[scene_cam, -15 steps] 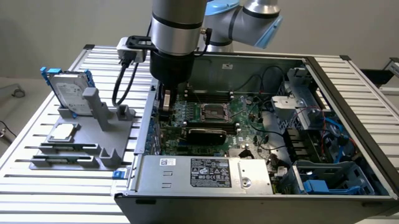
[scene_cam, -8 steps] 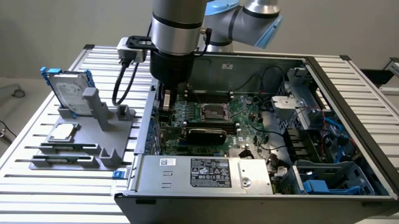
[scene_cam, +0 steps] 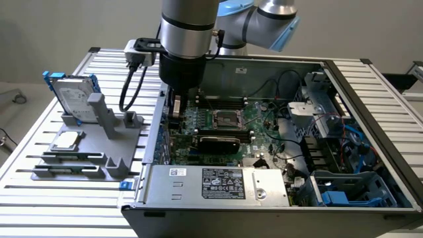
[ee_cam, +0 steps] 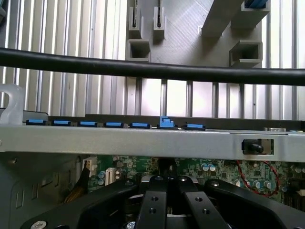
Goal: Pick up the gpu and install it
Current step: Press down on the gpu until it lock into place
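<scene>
The gpu (scene_cam: pixel 218 144) stands on edge on the green motherboard (scene_cam: pixel 264 124) inside the open computer case, its black cooler facing the power supply's side. My gripper (scene_cam: pixel 176 119) hangs by the case's rear wall (ee_cam: pixel 143 142). In the wrist view the gripper (ee_cam: pixel 167 181) has its black fingers (ee_cam: pixel 153 200) pressed together, shut, with nothing visible between them. They point down at the board just inside the rear wall. Whether the fingertips touch the card I cannot tell.
A grey fixture (scene_cam: pixel 86 144) on the slatted table (scene_cam: pixel 39 198) carries a silver hard drive in a blue frame (scene_cam: pixel 71 96). The power supply (scene_cam: pixel 218 183) sits at the case's rear wall. Blue slot tabs (ee_cam: pixel 114 124) line the rear wall, one tab (ee_cam: pixel 165 122) raised. A black cable (ee_cam: pixel 152 70) crosses above.
</scene>
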Robot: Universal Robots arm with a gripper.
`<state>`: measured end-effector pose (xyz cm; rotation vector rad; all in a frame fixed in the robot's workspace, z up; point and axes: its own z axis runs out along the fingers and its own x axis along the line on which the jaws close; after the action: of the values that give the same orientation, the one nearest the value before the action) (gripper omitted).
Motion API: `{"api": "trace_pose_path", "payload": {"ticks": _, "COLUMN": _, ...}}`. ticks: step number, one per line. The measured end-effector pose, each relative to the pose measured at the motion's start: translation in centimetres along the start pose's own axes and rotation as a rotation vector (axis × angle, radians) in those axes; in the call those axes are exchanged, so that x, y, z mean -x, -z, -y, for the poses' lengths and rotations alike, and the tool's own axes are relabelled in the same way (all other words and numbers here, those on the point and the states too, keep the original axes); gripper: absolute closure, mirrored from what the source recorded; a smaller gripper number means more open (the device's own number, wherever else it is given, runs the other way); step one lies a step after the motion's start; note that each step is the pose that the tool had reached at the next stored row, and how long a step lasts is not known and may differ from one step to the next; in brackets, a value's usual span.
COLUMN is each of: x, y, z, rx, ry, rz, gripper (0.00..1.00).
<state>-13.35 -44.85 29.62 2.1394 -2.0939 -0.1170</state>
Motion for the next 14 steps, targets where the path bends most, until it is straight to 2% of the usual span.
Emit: {"api": "trace_pose_path", "payload": {"ticks": 14, "x": 0.16, "y": -0.03, "z": -0.22, "rx": 0.0001, "ry": -0.003, "rz": 0.0001, "gripper": 0.89}}
